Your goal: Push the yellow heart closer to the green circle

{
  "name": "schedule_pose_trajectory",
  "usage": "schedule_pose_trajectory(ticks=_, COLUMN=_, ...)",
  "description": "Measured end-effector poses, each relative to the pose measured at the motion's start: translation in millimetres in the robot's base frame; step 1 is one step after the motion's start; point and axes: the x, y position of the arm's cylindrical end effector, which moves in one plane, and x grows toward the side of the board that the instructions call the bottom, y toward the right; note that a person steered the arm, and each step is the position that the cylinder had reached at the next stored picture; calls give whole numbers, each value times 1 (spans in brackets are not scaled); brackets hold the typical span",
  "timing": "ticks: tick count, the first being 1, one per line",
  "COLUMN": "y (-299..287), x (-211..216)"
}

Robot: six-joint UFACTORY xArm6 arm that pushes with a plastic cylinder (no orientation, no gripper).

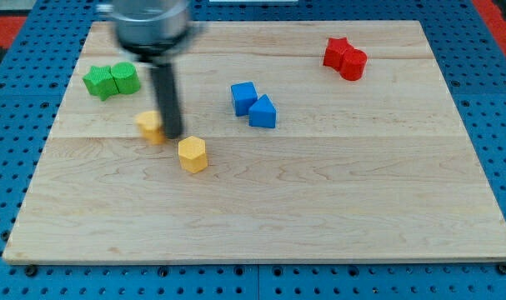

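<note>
The yellow heart (151, 126) lies left of the board's middle, partly hidden by my rod. My tip (172, 135) rests right against the heart's right side. The green circle (126, 78) sits at the upper left, touching a green star (100, 82) on its left. The heart is below and a little right of the green circle, about a block's width of bare wood between them. A yellow hexagon (192, 154) lies just below and right of my tip.
A blue cube (243, 97) and a blue triangle (263, 112) touch each other near the middle. A red star (336, 52) and a red circle (353, 63) touch at the upper right. The wooden board (319, 208) lies on a blue pegboard.
</note>
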Motion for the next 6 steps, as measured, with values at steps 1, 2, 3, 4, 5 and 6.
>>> schedule_pose_trajectory(ticks=1, y=7, x=9)
schedule_pose_trajectory(ticks=2, y=4, x=51)
schedule_pose_trajectory(ticks=3, y=-14, x=14)
schedule_pose_trajectory(ticks=4, y=-27, x=-18)
schedule_pose_trajectory(ticks=5, y=-21, x=28)
schedule_pose_trajectory(ticks=6, y=-58, x=2)
